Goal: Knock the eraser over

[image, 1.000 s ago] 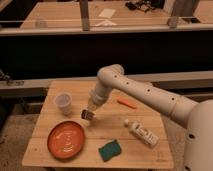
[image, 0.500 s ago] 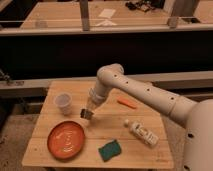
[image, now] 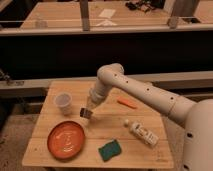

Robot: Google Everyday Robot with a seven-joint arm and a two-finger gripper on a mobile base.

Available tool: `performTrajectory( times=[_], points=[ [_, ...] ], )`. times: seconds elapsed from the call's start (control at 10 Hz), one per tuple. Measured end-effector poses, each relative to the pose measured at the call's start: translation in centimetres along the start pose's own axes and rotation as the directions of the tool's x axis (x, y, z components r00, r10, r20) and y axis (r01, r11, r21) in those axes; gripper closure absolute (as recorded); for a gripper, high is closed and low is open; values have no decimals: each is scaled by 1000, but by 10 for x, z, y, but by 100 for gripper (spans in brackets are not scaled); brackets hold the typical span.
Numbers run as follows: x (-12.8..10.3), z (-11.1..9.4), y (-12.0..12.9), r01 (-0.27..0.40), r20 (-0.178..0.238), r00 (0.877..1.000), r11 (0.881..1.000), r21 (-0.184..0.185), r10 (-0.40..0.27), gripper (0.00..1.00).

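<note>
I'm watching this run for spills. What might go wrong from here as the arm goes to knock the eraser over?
1. The gripper hangs well above the table, between the white cup and the orange plate; a sideways sweep may tip the cup instead.
2. A push toward the table's front could shove the plate.
3. The eraser cannot be told apart from the gripper's dark tip, so the push might miss it.

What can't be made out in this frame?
Camera view:
Eraser: not distinguishable; the hand, well above the table between the white cup and orange plate, may hide it.
White bottle: label too small to read.
Robot's body: cut off by the right edge.
</note>
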Motion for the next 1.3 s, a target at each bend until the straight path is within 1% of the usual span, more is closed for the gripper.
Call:
performTrajectory(
  times=[1.3],
  points=[
    [-3, -3, -12, 33, 28, 999, 999, 18, -34, 93]
  ],
)
